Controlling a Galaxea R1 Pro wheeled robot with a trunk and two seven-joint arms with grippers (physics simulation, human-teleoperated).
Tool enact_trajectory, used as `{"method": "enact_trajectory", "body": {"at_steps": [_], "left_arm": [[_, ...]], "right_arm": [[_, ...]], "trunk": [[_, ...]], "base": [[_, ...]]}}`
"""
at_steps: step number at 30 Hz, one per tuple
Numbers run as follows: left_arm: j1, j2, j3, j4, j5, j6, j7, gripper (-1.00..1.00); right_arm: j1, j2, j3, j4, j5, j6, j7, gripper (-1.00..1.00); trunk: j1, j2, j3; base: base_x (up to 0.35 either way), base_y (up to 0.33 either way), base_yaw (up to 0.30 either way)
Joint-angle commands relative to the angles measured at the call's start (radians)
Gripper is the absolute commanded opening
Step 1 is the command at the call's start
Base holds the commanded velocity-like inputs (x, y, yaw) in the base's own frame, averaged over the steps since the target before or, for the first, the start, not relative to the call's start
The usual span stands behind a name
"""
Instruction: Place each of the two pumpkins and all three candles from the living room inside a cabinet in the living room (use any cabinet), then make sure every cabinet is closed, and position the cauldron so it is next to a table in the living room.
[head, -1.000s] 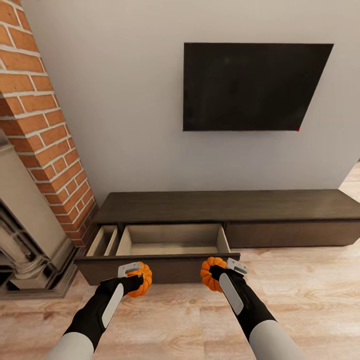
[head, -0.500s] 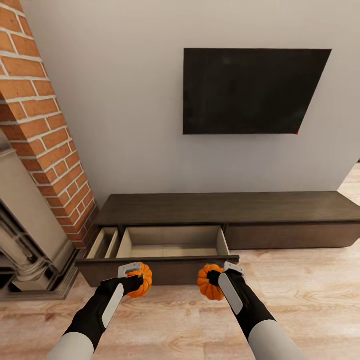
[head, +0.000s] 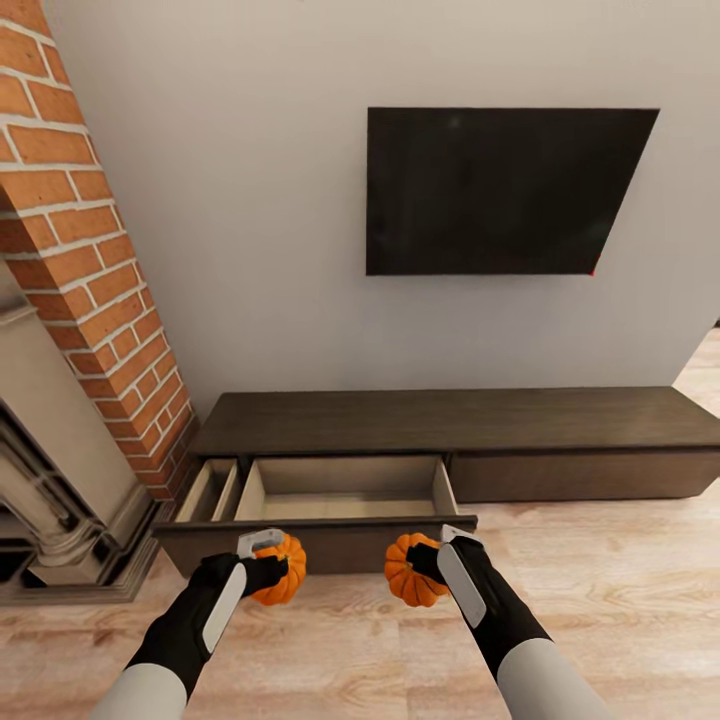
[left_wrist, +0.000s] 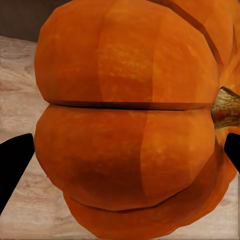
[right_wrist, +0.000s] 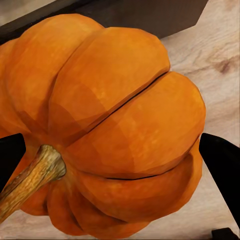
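Head view: wood floor (head: 620, 600), cabinet (head: 460, 420) drawer (head: 340, 490) open, both arms' fingers clamped around pumpkins (head: 280, 570).

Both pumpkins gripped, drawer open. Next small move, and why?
Probably ease both arms forward and up over the drawer front: the left gripper and right gripper each hold a pumpkin just short of the open cabinet drawer.

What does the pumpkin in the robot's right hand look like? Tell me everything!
The right pumpkin is small, round and bright orange, with deep ribs and a short, brownish woody stem. The right gripper holds it between its black fingers, above the pale wood floor, just in front of the open drawer.
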Motion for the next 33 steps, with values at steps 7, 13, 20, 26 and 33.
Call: {"method": "enact_trajectory", "body": {"at_steps": [7,13,20,26,33], "left_arm": [[0.000,-0.001,-0.001,-0.044,0.010,0.024,0.010,-1.00],[0.000,-0.001,-0.001,-0.046,0.012,0.016,0.007,-1.00],[0.001,0.000,-0.003,-0.046,0.012,0.013,0.001,-1.00],[0.003,0.000,-0.003,-0.046,0.012,0.004,-0.002,-1.00],[0.004,0.000,-0.003,-0.046,0.013,-0.003,-0.002,-1.00]], "right_arm": [[0.000,-0.002,0.001,0.000,-0.003,0.008,0.023,-1.00],[0.000,-0.001,0.001,0.001,-0.003,0.007,0.026,-1.00],[0.000,-0.007,0.001,0.003,-0.002,0.008,0.136,-1.00],[0.000,-0.012,0.000,0.004,-0.003,0.008,0.194,-1.00],[0.000,-0.013,-0.002,0.005,-0.003,0.008,0.199,-1.00]], "trunk": [[-0.027,0.049,0.021],[-0.035,0.063,0.027],[-0.035,0.063,0.027],[-0.035,0.063,0.027],[-0.035,0.063,0.027]], "base": [[0.000,0.000,0.000],[0.000,0.000,0.000],[0.001,0.000,0.000],[0.182,0.000,0.000],[0.105,0.000,0.000]]}}
